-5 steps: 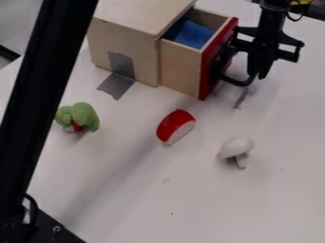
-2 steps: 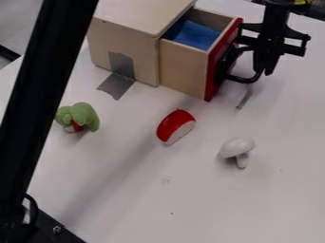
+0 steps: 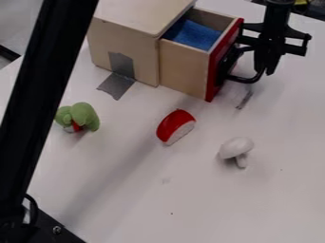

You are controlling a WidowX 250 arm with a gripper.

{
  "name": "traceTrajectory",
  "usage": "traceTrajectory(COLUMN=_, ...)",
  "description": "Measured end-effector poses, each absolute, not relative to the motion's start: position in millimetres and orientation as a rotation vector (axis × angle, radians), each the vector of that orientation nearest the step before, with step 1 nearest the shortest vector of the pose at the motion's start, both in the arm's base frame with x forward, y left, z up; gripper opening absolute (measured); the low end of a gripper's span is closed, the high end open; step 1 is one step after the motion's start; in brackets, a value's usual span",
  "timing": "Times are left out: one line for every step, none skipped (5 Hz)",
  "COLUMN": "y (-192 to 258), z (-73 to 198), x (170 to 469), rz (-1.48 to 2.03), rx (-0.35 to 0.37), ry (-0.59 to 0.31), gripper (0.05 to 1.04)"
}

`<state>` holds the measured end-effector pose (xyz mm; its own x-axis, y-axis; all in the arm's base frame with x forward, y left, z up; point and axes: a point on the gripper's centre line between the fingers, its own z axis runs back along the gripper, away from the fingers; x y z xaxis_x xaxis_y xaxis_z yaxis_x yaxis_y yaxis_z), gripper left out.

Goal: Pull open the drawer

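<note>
The black gripper (image 3: 268, 70) hangs at the upper right, pointing down, just right of the drawer's red front (image 3: 222, 59). Its lower end is at the black curved handle (image 3: 244, 79) on that front, inside the handle's loop as far as can be seen. The drawer (image 3: 184, 68) stands partway out of the light wooden box (image 3: 127, 38), and a blue cloth-like piece (image 3: 195, 34) lies inside it. How the gripper's tips stand to each other cannot be made out.
On the white table (image 3: 190, 204) lie a red and white piece (image 3: 176, 126), a white mushroom (image 3: 236, 149) and a green toy (image 3: 79, 116). Grey tape (image 3: 117, 84) joins box and table. A black beam (image 3: 44, 95) crosses the left side.
The drawer has slid slightly further out of the box, to the right. The gripper has shifted right along with it. The loose toys have stayed put.
</note>
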<state>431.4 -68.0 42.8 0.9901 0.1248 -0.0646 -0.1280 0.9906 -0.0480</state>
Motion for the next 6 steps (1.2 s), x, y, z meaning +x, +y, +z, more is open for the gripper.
traceTrajectory(y=-68.6, z=42.9, x=430.8, rz=0.128, rx=-0.056, ry=0.065, gripper=0.147)
traceTrajectory(y=-69.2, z=41.5, x=429.6, rz=0.131, rx=-0.059, ry=0.071, gripper=0.355)
traceTrajectory(y=-69.7, z=35.8, x=425.1, rz=0.116, rx=-0.055, ry=0.087, gripper=0.667)
traceTrajectory(y=-79.3, z=60.9, x=421.5, rz=0.081, rx=-0.067, ry=0.032, gripper=0.945)
traceTrajectory(y=-87.0, z=96.7, x=413.7, rz=0.048, rx=-0.081, ry=-0.045, gripper=0.997)
traceTrajectory(y=-85.4, z=124.6, x=397.7, rz=0.042, rx=-0.088, ry=-0.093, gripper=0.997)
